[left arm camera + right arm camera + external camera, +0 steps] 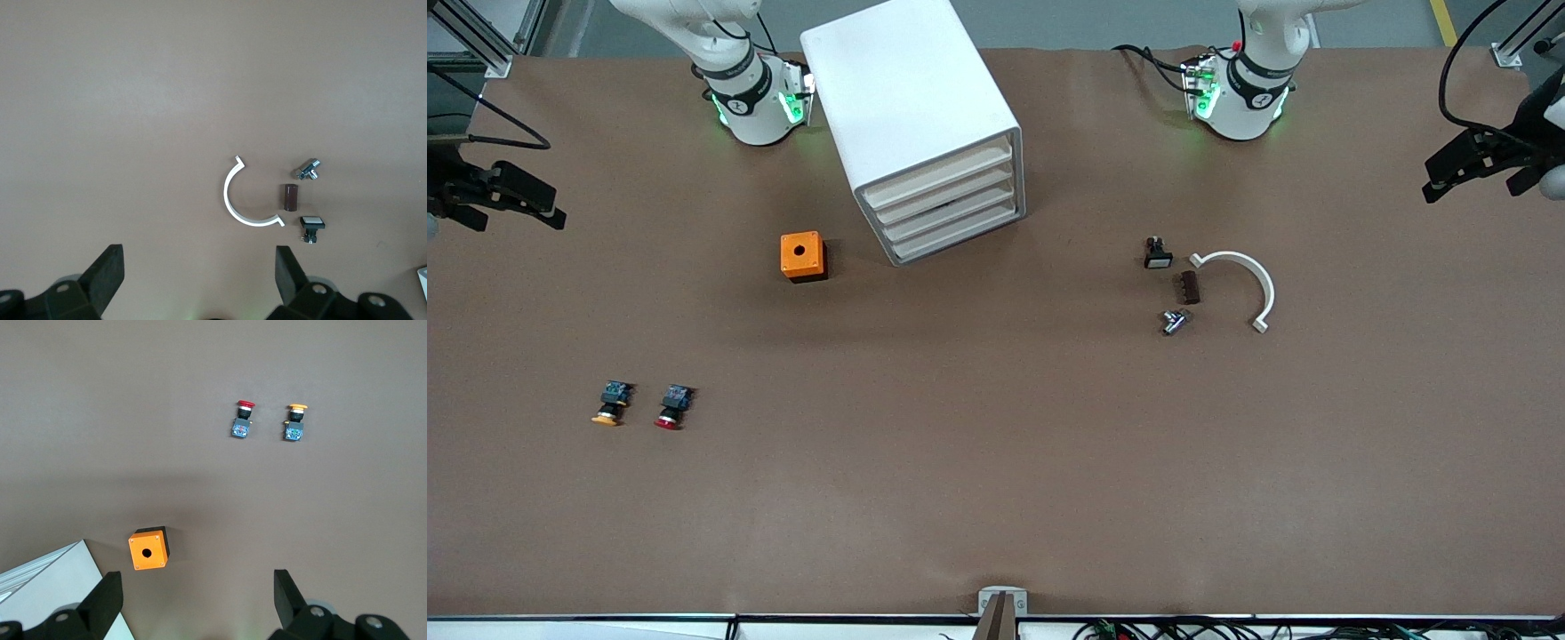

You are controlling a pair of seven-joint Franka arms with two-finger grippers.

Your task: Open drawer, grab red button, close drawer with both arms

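The white cabinet [911,98] stands between the arm bases, with all four cream-fronted drawers [947,209] shut. A corner of it shows in the right wrist view [47,593]. The red-capped button [670,407] lies on the table toward the right arm's end, also in the right wrist view [242,420]. My right gripper [507,200] [197,583] is open and empty, high over the right arm's end of the table. My left gripper [1467,169] [198,257] is open and empty, high over the left arm's end.
A yellow-capped button [610,404] [295,423] lies beside the red one. An orange box with a hole [802,256] [149,548] stands beside the cabinet. Toward the left arm's end lie a black-and-white switch [1158,253] [311,227], a brown block [1189,286], a metal part [1174,322] and a white curved piece [1267,283].
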